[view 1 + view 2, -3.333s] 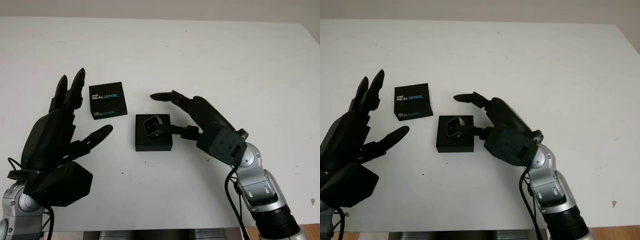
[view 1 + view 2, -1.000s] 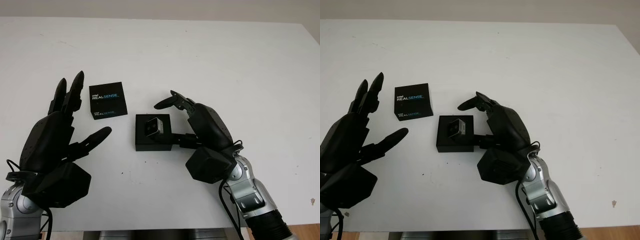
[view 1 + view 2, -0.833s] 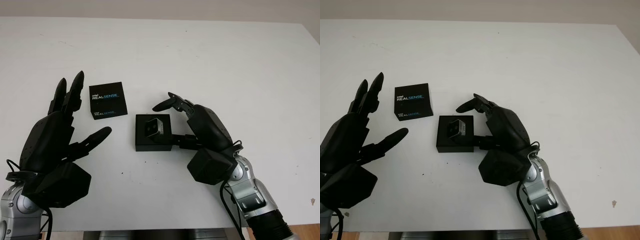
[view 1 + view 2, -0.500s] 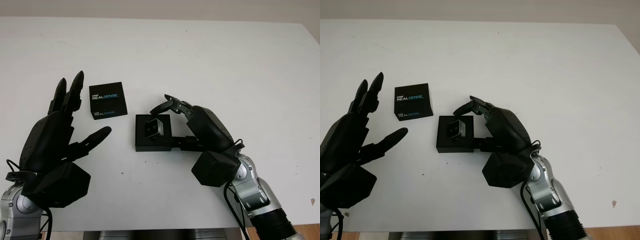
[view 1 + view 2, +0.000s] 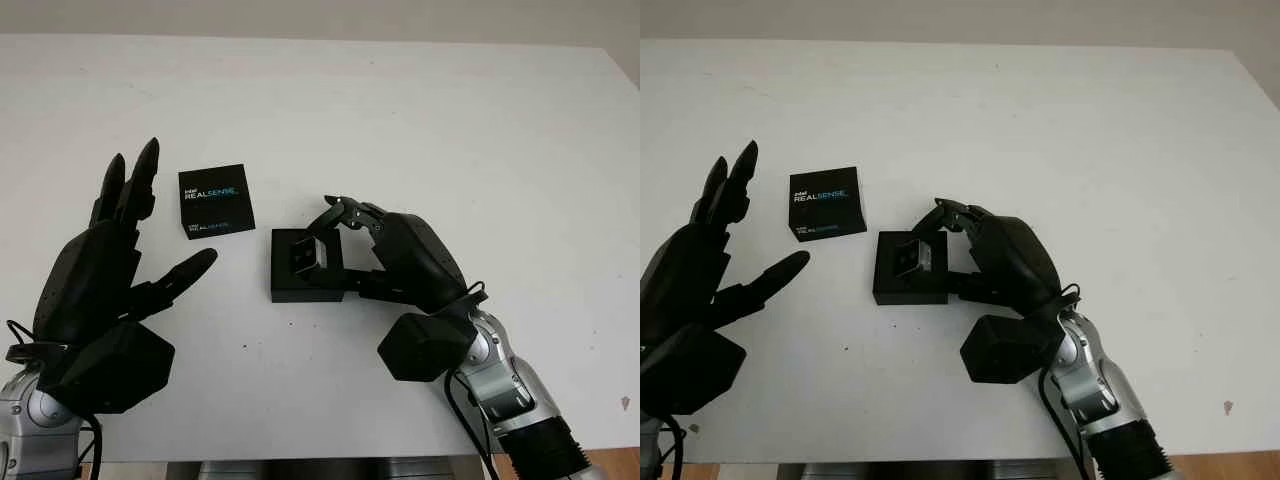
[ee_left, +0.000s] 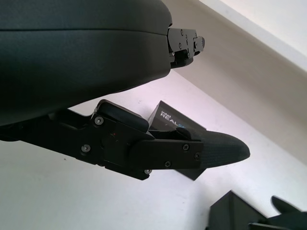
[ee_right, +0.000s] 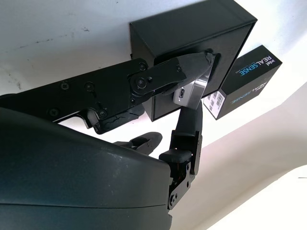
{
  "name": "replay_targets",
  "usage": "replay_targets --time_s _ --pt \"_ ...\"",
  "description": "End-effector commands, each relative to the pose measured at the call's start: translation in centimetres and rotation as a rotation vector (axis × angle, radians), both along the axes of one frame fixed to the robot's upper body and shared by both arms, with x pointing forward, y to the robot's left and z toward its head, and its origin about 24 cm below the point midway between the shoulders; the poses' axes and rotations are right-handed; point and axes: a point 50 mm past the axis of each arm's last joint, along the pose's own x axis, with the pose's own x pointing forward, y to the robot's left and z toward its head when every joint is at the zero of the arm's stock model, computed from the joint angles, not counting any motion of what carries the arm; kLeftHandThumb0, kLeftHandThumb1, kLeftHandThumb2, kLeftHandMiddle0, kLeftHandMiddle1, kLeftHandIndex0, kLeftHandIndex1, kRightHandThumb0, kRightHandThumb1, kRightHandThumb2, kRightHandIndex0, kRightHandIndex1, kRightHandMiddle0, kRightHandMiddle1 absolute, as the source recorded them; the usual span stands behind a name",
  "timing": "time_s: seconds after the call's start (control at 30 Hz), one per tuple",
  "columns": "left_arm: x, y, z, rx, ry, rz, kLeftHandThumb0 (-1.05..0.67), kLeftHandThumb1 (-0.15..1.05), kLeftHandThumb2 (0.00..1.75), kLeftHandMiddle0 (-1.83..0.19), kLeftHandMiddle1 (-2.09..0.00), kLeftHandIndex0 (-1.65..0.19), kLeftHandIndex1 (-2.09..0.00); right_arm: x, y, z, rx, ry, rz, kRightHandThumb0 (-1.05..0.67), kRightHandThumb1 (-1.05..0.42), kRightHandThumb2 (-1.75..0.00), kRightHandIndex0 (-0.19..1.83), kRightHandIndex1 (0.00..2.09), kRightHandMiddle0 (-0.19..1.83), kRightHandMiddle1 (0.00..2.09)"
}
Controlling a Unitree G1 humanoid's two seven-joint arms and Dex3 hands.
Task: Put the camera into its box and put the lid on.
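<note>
I see a white table. The open box is black. The camera is shiny silver. The lid is black with white and blue letters. Both hands, left hand and right hand, are black.

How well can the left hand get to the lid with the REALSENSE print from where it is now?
Probably yes. The left hand is open beside the lid, with bare table between them. The right hand, at the camera in the box, is on the far side.

"REALSENSE" (Intel) on lid
</note>
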Motion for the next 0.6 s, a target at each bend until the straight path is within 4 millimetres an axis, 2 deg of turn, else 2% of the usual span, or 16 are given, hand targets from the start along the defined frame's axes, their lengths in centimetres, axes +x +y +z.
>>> replay_targets --time_s 0.0,0.13,0.27,0.57 --pt "0.01 -0.02 0.42 -0.045 -0.049 -0.006 -0.82 1.05 0.46 0.19 0.00 0.12 -0.05 -0.22 -0.15 -0.79 -0.022 0.024 -0.001 -0.42 -0.95 -0.06 0.44 0.20 0.47 1.35" --pt "0.35 0.09 0.49 -0.154 -0.096 -0.021 -0.84 1.05 0.52 0.19 0.00 0.18 -0.01 -0.24 -0.07 -0.80 -0.026 0.014 -0.009 -0.42 -0.95 -0.06 0.43 0.20 0.46 1.36" --pt "0.57 0.12 0.61 -0.175 -0.118 -0.009 -0.85 1.05 0.58 0.19 0.00 0.19 0.00 -0.24 0.01 -0.89 -0.002 0.007 -0.016 -0.42 -0.95 -0.05 0.44 0.22 0.46 1.37" --pt "0.66 0.08 0.46 -0.177 -0.113 -0.003 -0.86 1.05 0.57 0.19 0.00 0.19 0.00 -0.04 -0.12 -0.79 0.133 0.050 -0.048 -0.40 -0.95 -0.05 0.42 0.24 0.44 1.40"
